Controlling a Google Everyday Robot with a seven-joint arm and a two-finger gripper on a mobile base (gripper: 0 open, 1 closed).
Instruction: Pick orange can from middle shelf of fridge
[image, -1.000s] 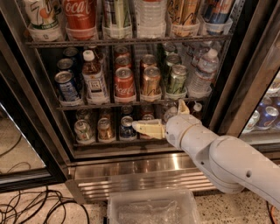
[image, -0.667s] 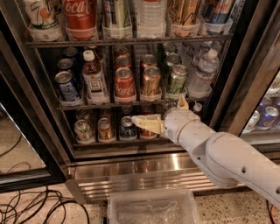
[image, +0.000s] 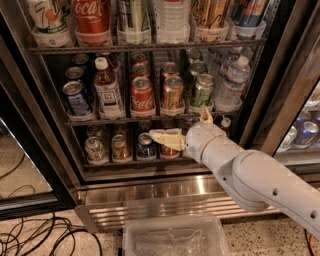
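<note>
Fridge (image: 150, 192) interior fills my view.
- Orange can (image: 172, 94): middle shelf (image: 115, 120), front row; red Coca-Cola can (image: 142, 96) at its 9 o'clock.
- Gripper (image: 177, 127): below that shelf, can at its 12 o'clock; fingers spread, holding nothing.
- Step: approach, I judge.
- Next: raise, align, straddle can.

Just one camera view. Set out in front of the fridge (image: 150, 192), a bit above the middle shelf (image: 125, 120), facing in and tipped down. Close enough to fill most of the view with the racks, with the top rack cut off at the upper edge. Looks down on the can tops, with the orange can (image: 172, 94) near the middle of the view. Shows the steel base of the fridge and some floor below it. Catches the arm coming in from the lower right, with the gripper (image: 162, 137) in front of the fridge's lowest rack, just under the middle shelf.
</note>
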